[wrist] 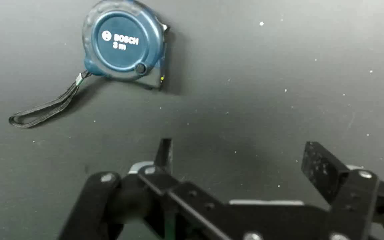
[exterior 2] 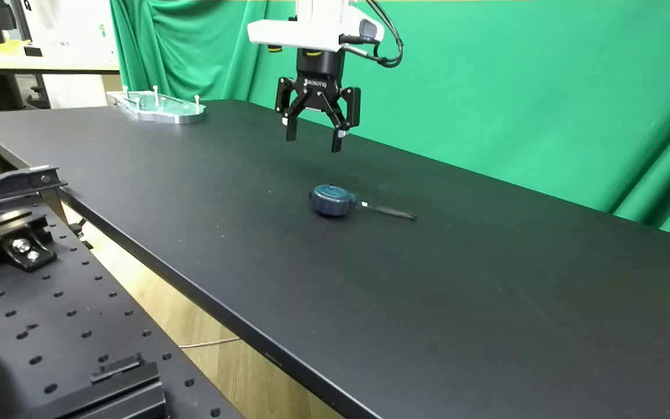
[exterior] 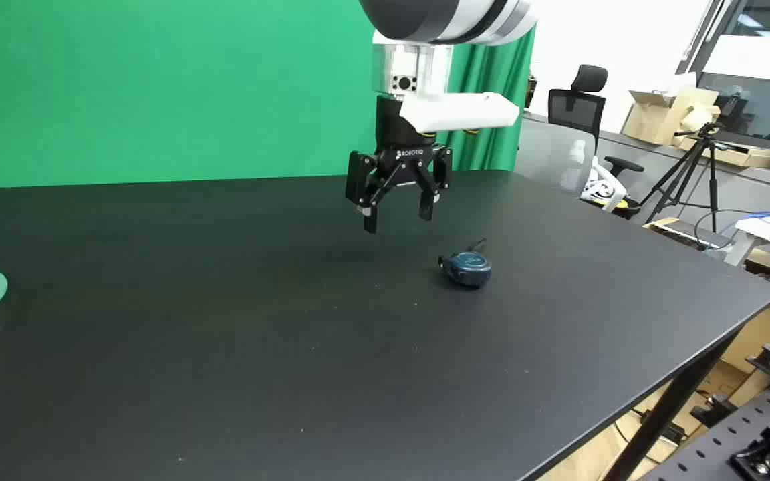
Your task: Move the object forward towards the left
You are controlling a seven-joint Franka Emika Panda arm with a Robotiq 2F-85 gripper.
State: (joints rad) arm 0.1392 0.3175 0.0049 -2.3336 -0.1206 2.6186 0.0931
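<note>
At the wrist view's upper left lies the tape measure (wrist: 121,42), the empty gripper (wrist: 238,144) spread, presumably to straddle it.

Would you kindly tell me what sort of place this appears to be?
Most likely a robotics lab or test space, judging by the Robotiq gripper, the green curtain and the perforated plate.

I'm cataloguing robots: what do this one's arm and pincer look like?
The rounded, white, grey and black arm carries a white bar-shaped attachment and looping black cables. The black, jointed, two-fingered pincer bears white ROBOTIQ lettering.
</note>
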